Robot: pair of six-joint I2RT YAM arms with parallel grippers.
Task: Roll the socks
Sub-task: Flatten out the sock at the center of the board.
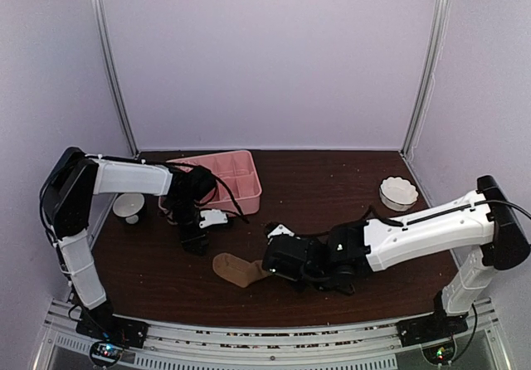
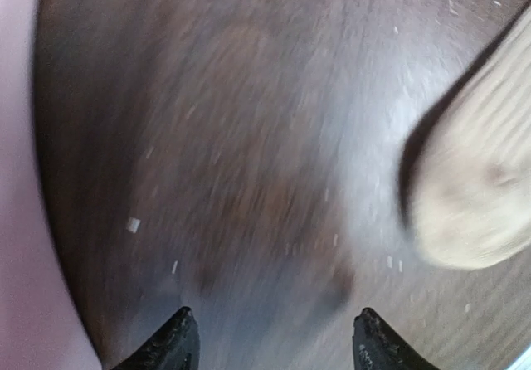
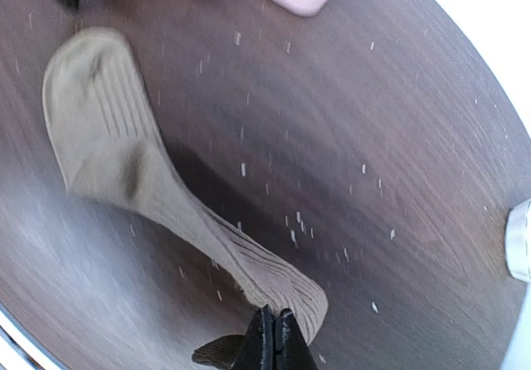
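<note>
The tan sock [image 1: 239, 269] lies on the dark tabletop [image 1: 332, 196] near its front edge, between the two arms. Its long axis runs roughly left to right in the overhead view, with the toe pointing toward the left arm. The right pincer [image 3: 274, 337] is closed tight on the cuff end, and the shadow under the leg suggests that end is lifted slightly. From there the sock [image 3: 187, 225] stretches diagonally away to its toe.

The left pincer [image 2: 278, 341] stands wide and empty just behind the toe. In its own blurred view the toe [image 2: 473, 196] sits ahead and to the right of the fingertips, not between them. The left arm is the nearer one to that free end. To catch the toe and start a roll toward the held cuff, it would probably need to shift sideways. The pink tray [image 1: 249, 200] sits further back.
</note>
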